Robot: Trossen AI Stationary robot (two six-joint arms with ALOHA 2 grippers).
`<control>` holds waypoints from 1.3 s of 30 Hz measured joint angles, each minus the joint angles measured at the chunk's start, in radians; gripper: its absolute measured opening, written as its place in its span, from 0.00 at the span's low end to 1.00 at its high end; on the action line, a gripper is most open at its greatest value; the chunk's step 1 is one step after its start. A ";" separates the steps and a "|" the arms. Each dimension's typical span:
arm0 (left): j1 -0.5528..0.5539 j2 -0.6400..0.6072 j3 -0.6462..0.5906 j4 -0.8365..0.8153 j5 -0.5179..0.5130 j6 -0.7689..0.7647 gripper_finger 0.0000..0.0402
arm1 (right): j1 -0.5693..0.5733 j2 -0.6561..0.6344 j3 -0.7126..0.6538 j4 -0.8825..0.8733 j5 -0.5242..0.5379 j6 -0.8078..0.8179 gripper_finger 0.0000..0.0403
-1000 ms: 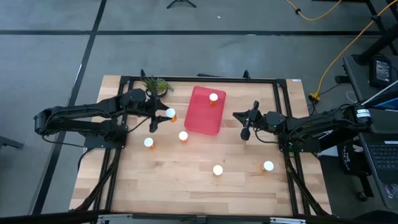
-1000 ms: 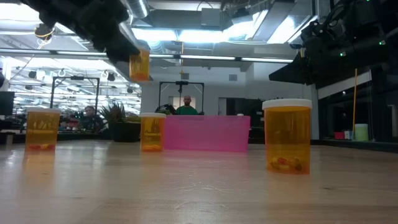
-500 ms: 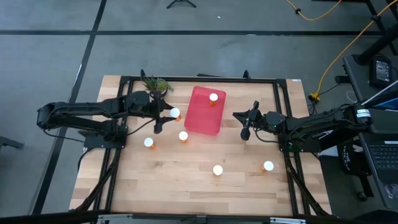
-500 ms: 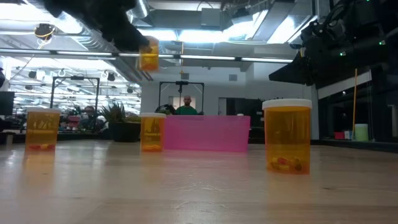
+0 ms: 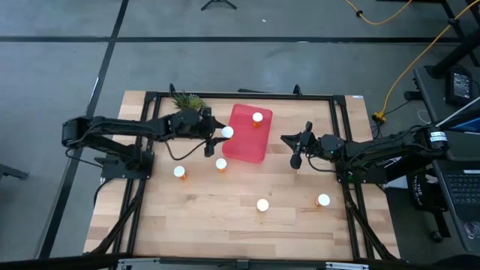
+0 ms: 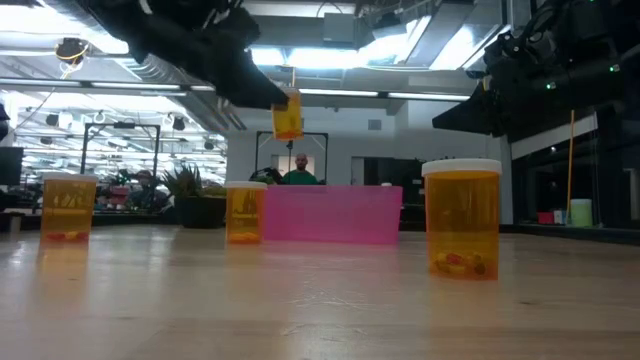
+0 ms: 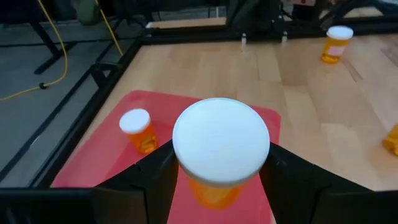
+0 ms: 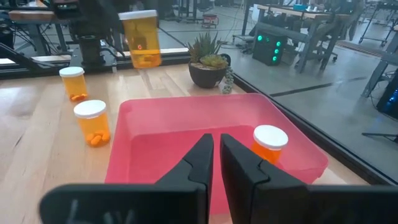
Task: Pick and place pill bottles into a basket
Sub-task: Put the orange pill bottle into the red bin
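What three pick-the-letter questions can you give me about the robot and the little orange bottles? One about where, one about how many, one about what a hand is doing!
1. Where is the held bottle?
A. over the red tray's left edge
B. on the floor
C. by the plant

2. How many bottles lie inside the tray?
A. three
B. one
C. none

3. What is the left hand doing?
A. resting empty
B. gripping a bottle
C. pushing the tray

Answers: 1 A, the high view shows it there. 2 B, only one bottle is inside. 3 B, its fingers clamp the bottle.
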 joint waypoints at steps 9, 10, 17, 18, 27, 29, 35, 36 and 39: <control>0.106 0.109 0.023 0.077 0.076 0.001 0.51 | 0.000 0.000 0.000 0.019 0.000 -0.023 0.09; 0.115 0.127 0.035 0.080 0.091 0.003 0.51 | 0.000 0.000 0.000 0.025 0.000 -0.029 0.09; 0.153 0.272 0.130 0.112 0.125 0.065 0.51 | 0.000 0.000 0.000 0.039 0.000 -0.054 0.09; 0.159 0.293 0.143 0.125 0.125 0.066 0.51 | 0.000 0.000 0.000 0.040 0.000 -0.054 0.09; 0.211 0.372 0.200 0.128 0.154 0.065 0.51 | 0.000 0.000 0.000 0.038 0.000 -0.054 0.09; 0.215 0.382 0.200 0.131 0.155 0.065 0.51 | 0.000 0.000 0.000 0.038 0.000 -0.049 0.09; 0.215 0.443 0.201 0.190 0.151 0.068 0.51 | 0.000 0.000 0.000 0.037 0.000 -0.049 0.09; 0.215 0.453 0.201 0.191 0.150 0.071 0.51 | 0.000 0.000 0.000 0.037 0.000 -0.049 0.09; 0.221 0.481 0.201 0.204 0.146 0.079 0.51 | 0.000 0.000 0.000 0.037 0.000 -0.048 0.09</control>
